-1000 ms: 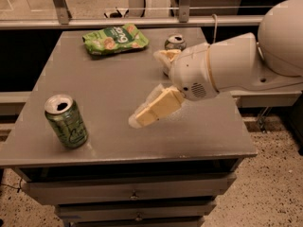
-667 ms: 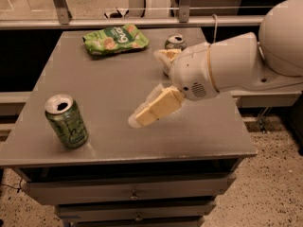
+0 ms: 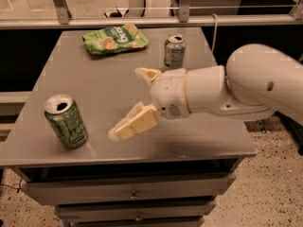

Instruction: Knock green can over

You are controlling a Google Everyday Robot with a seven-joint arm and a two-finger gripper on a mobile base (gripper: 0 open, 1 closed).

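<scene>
At the very front were the bench's drawers (image 3: 132, 193), stacked under the grey top. The floor (image 3: 270, 183) to the right was speckled.

The green can (image 3: 66, 123) stood upright near the front left corner of the bench (image 3: 85, 79). Its top was open and it was bright green with pale swirls. Nothing touched it.

To the right of the can was the end effector (image 3: 125, 103). It pointed left, toward the can's side of the bench, but there was a clear gap between them. Its two fingers were spread wide apart and held nothing. The lower finger (image 3: 137, 123) was pale yellow, and it reached down and left. I could not tell if its tip touched the bench. The upper finger (image 3: 147, 74) was farther back and looked shorter from here.

The fat white arm (image 3: 236, 89) came in from the right side. It lay almost flat over the right half of the bench, and its round wrist sat just behind the fingers. A dark shadow lay on the bench under it.

Farther back, a silver-grey can (image 3: 174, 51) stood upright, just behind the upper finger. To its left, a flat green snack bag (image 3: 115, 38) lay near the back edge.

Behind the bench ran a metal rail (image 3: 142, 21).
</scene>
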